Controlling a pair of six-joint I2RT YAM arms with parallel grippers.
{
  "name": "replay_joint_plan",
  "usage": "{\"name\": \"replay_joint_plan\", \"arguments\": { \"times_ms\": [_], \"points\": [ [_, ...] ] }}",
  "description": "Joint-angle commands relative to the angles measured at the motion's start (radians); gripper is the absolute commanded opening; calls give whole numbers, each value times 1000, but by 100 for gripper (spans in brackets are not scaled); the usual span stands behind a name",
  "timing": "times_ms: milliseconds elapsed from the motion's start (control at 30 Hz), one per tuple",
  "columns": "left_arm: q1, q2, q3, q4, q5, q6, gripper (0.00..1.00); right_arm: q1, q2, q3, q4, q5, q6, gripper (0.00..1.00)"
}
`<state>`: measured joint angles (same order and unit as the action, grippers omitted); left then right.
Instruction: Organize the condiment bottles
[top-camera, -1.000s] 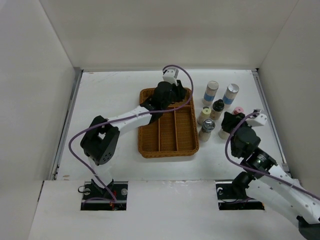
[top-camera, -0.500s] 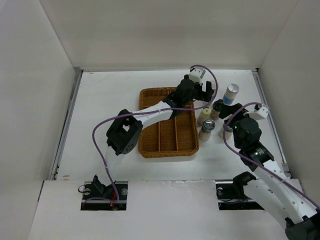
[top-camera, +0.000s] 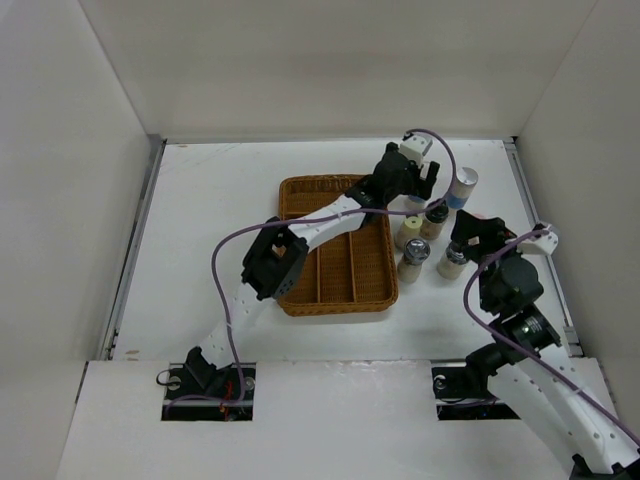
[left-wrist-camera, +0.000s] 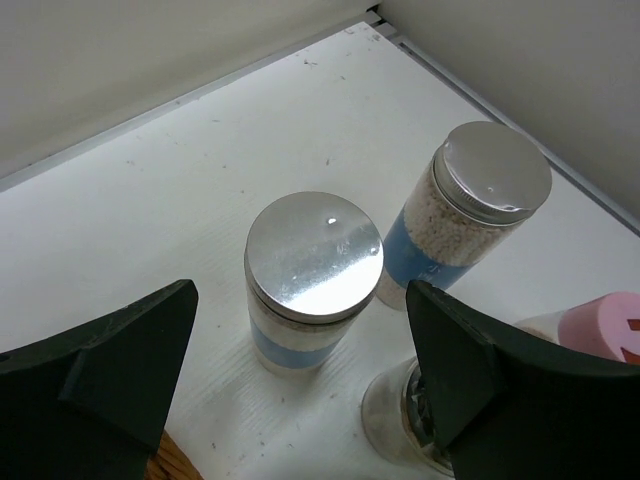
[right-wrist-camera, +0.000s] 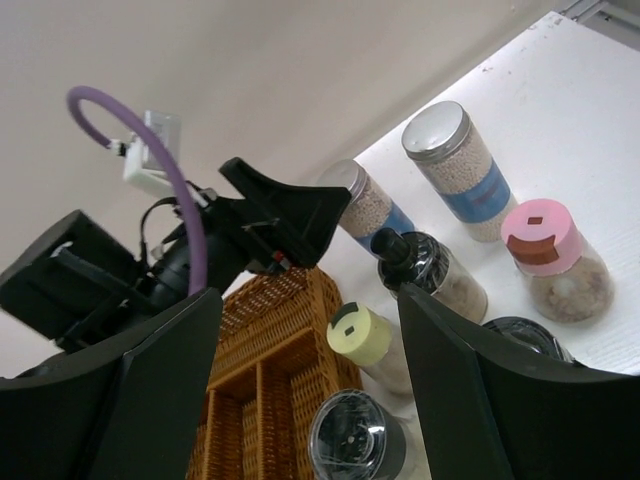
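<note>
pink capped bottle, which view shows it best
Right wrist: the pink-capped bottle shows whole, cap and body. Left wrist catches much of its cap but only a bit of its body; in the top view the right gripper hides it.

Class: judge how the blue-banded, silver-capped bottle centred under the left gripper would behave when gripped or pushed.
The blue-banded bottle is probably rigid: its wall keeps a straight cylinder. It looks filled to the top, so likely weighty for its size. Tall and narrow, it may tip if pushed high.
</note>
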<state>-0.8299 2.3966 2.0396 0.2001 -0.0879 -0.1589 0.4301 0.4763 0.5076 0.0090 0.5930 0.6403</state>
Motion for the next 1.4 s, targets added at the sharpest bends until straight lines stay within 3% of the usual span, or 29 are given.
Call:
{"name": "replay_joint_plan", "arguments": {
  "times_ms": [0,300,633,1133,1367],
  "points": [
    [-11,19,97,-16,-6,44,86,15,-7,0,58,18,-10,78],
    [-15,157,300,-80,-16,53,76,34,-24,-14,78,-4,-13,78],
    [-15,148,312,-35,-24,42,42,60,-24,-18,94,-2,-25,78],
    [67,-49,260,70,-9,-30,37,65,-59,-47,150,-27,-25,77],
    [123,-263,45,128,-10,-37,36,71,-65,-50,160,-35,-25,78]
  ]
}}
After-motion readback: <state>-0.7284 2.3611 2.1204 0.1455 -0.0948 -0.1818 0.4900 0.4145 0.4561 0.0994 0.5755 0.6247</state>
